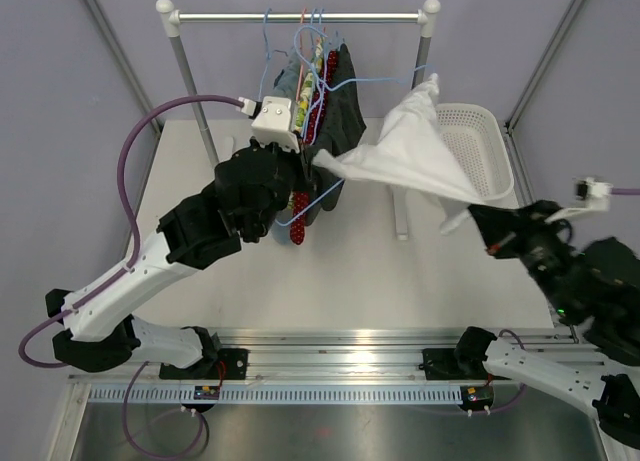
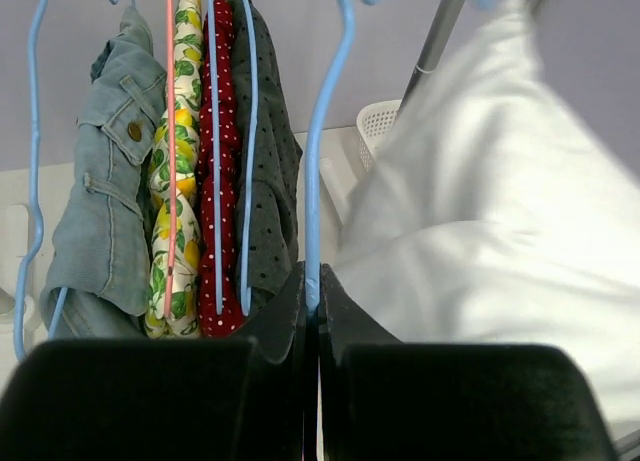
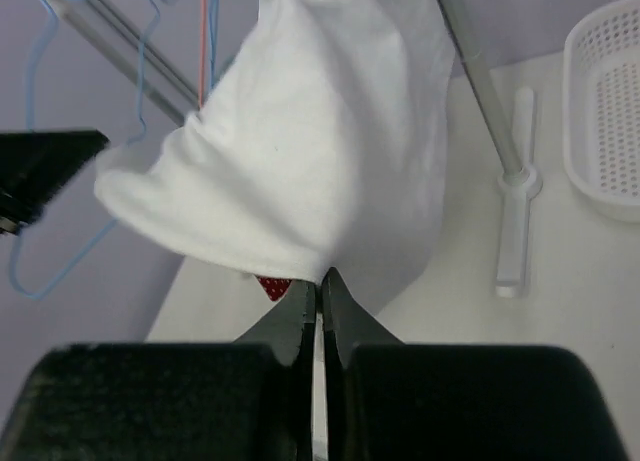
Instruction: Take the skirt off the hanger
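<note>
While in right claw (image 3: pixel 320 277), skirt (image 3: pixel 320 151) on hanger (image 2: pixel 313 181)

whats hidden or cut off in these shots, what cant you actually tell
Whether the white skirt is still hooked on the blue hanger: its own cloth covers the wire in the top and left wrist views.
How much cloth the right gripper pinches: its fingers cover it in the right wrist view.
The basket: cut off by the right wrist view's edge.

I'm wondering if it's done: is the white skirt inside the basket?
No, the white skirt hangs stretched in the air, outside the basket.
</note>
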Motion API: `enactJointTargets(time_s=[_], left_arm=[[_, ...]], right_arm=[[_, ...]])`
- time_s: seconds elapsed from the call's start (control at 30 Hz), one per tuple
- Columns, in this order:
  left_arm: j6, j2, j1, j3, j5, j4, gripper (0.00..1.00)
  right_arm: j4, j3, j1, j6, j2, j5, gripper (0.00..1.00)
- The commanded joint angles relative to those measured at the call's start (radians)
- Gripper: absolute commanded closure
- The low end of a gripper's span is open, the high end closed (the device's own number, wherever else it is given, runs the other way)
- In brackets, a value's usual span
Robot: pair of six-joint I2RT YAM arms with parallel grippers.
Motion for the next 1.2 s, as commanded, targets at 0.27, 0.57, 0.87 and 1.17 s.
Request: enactJointTargets(time_s=[0.27, 0.57, 0.87, 1.17], left_arm=[[-0.026, -0.092, -0.033, -0.044, -0.092, 0.027, 1.0], [-0.031, 0.042, -0.156, -0.016, -0.336, -0.072, 1.0], [-0.158, 0.409, -0.178, 0.215, -0.458, -0.233, 1.0], [-0.242, 0.431, -0.204, 0.202, -0.421, -0.269, 1.0]], right_arm=[[-0.191, 0.289, 0.002, -0.056, 0.056, 0.275, 1.0], [0.032, 0.477, 0.002, -0.221, 0.064, 0.119, 1.0], [-0.007, 0.576, -0.151, -0.276, 0.012, -0.05, 1.0], [-0.102, 0.767, -0.196, -0.345, 0.152, -0.028, 1.0]])
